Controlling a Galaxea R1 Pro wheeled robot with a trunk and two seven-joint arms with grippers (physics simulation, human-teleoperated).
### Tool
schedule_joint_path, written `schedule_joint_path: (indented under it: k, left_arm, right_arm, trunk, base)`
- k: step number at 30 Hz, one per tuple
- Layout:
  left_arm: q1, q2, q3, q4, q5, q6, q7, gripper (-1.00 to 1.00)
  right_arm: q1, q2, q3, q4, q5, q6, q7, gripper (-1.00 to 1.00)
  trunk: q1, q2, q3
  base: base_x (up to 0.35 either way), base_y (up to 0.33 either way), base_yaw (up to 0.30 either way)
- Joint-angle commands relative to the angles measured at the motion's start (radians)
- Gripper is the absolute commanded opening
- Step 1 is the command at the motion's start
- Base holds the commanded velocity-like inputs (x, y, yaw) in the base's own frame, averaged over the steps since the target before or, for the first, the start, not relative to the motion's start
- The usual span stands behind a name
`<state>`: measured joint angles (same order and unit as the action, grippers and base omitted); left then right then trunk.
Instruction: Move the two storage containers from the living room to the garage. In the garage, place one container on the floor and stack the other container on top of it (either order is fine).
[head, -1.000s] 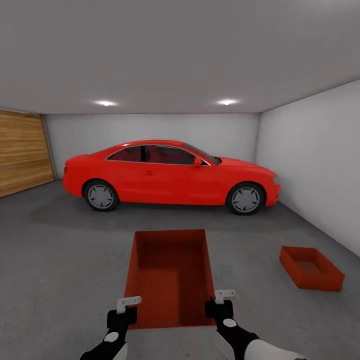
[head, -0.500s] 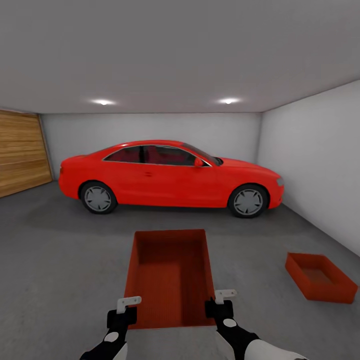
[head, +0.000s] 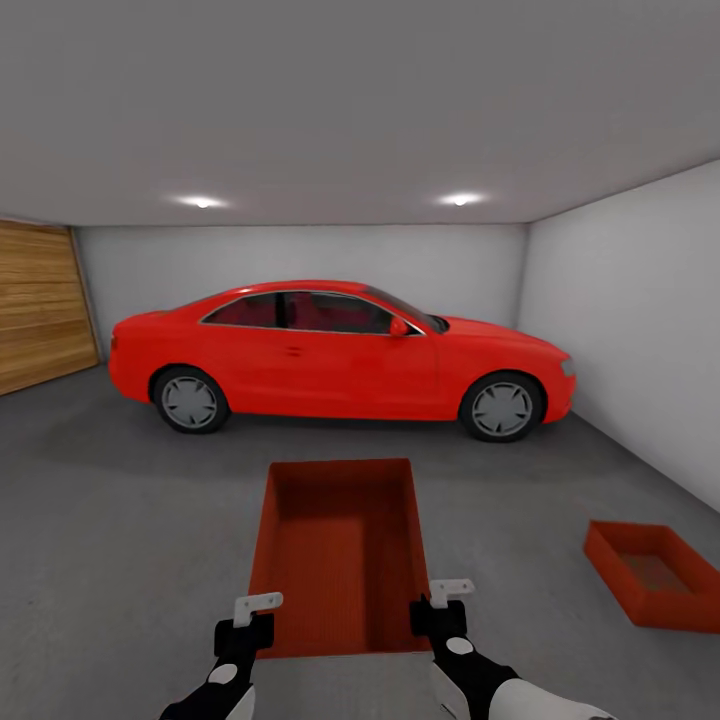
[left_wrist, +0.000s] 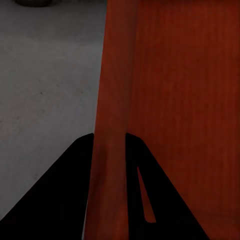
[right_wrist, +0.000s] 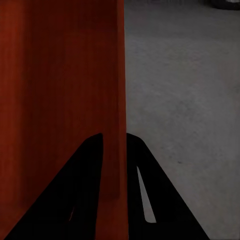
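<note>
Orange-red open-topped rectangular bin (head: 340, 550) held in front of the robot, long axis pointing away toward the red car (head: 335, 355), opening up. Both arms low and forward, one per long side wall at the near end. Left gripper (head: 252, 618) clamped on the left wall, one finger either side (left_wrist: 112, 165). Right gripper (head: 440, 602) likewise pinching the right wall (right_wrist: 115, 150). Second matching orange-red bin (head: 655, 588) sits on the dark grey concrete-like floor (head: 130, 520) to the right, near the pale grey side wall (head: 630, 310), well apart from the held one.
</note>
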<state>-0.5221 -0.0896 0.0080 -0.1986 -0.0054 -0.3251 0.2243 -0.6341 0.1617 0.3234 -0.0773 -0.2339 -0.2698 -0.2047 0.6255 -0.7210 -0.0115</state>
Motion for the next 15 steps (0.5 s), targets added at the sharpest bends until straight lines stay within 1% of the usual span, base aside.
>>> schedule_joint_path:
  k: [1,15]
  left_arm:
    - [-0.001,-0.001,0.009,0.004,0.009,-0.005,0.009,-1.00]
    - [0.000,-0.001,0.009,0.004,0.010,-0.005,0.008,-1.00]
  right_arm:
    - [-0.001,0.001,-0.012,-0.014,0.000,-0.003,0.002,-1.00]
    - [-0.001,0.001,-0.012,-0.015,0.000,-0.003,0.003,-1.00]
  trunk:
    - [0.001,-0.001,-0.001]
    - [0.001,-0.001,-0.001]
  base:
    - [0.322,0.000,0.000]
    - [0.321,0.000,0.000]
